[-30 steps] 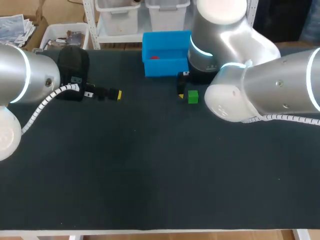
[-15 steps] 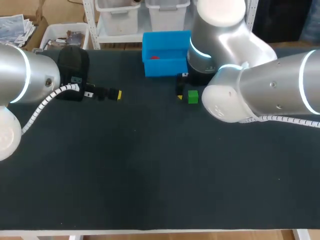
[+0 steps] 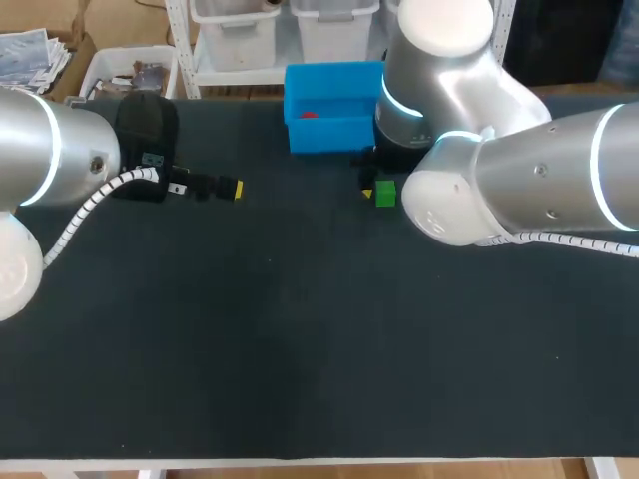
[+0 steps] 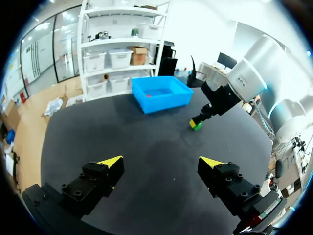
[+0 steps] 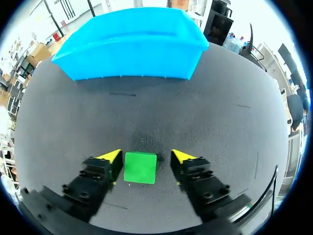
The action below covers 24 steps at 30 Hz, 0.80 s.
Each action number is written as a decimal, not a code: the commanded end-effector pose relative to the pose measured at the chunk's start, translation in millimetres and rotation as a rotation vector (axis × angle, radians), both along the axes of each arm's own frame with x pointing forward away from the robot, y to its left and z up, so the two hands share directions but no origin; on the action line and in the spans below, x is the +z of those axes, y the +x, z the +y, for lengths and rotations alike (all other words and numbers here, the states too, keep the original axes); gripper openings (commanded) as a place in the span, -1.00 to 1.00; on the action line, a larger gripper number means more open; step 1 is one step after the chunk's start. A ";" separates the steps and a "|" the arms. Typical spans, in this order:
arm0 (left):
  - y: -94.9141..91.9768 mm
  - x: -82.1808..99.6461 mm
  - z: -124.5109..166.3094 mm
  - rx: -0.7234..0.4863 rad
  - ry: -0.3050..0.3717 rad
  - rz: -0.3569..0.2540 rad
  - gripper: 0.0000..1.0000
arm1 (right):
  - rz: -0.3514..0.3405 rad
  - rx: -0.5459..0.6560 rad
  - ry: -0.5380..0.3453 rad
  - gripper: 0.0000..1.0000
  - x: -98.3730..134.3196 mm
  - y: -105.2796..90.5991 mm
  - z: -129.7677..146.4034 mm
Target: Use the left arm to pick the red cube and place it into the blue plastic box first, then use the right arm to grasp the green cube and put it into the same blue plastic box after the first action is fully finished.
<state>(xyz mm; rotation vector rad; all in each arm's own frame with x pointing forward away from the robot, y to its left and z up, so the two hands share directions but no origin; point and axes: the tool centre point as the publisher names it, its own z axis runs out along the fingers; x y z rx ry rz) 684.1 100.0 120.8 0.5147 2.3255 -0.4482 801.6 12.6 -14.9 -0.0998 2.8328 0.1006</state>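
Observation:
The red cube [image 3: 309, 114] lies inside the blue plastic box [image 3: 334, 75] at the table's far edge. The green cube [image 3: 385, 193] sits on the black table just in front of the box. In the right wrist view the green cube [image 5: 140, 167] is between the fingers of my right gripper [image 5: 145, 156]. One yellow tip is against it and a narrow gap shows at the other, so the gripper is open. The blue box [image 5: 129, 49] stands ahead of it. My left gripper [image 4: 161, 161] hangs open and empty over the table's left part, far from the green cube [image 4: 196, 126].
The black table top [image 3: 300, 329] stretches wide in front of both arms. My right arm's big elbow [image 3: 499, 190] hangs over the right rear of the table, close to the box. The table's white front edge [image 3: 300, 464] runs along the near side.
My right gripper's fingers have narrowed around the green cube, and the arm has shifted slightly. The left arm and the red cube have not moved.

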 end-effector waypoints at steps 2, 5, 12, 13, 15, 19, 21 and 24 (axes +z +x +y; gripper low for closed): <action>0.9 -0.7 1.8 -0.007 -0.007 0.000 1.00 | 0.000 0.003 0.007 -1.00 -4.4 0.2 2.1; 0.9 -0.7 1.8 -0.007 -0.007 0.000 1.00 | 0.005 0.003 0.010 -1.00 -5.5 0.0 3.3; 0.9 -0.7 1.8 -0.007 -0.007 0.000 1.00 | -0.008 -0.002 0.002 -1.00 2.3 1.8 3.8; 0.9 -0.7 1.8 -0.007 -0.007 0.000 1.00 | -0.011 -0.003 0.001 -1.00 4.2 1.8 3.4; 0.9 -0.7 1.8 -0.007 -0.007 0.000 1.00 | -0.022 -0.006 -0.002 -1.00 9.1 1.5 2.6; 0.9 -0.7 1.8 -0.007 -0.007 0.000 1.00 | -0.050 -0.011 -0.015 -1.00 25.3 0.8 1.0; 0.9 -0.7 1.8 -0.007 -0.007 0.000 1.00 | -0.068 -0.015 -0.032 -1.00 36.6 0.8 -0.4; 0.9 -0.7 1.8 -0.007 -0.007 0.000 1.00 | -0.090 -0.028 -0.043 -1.00 55.0 0.0 -3.6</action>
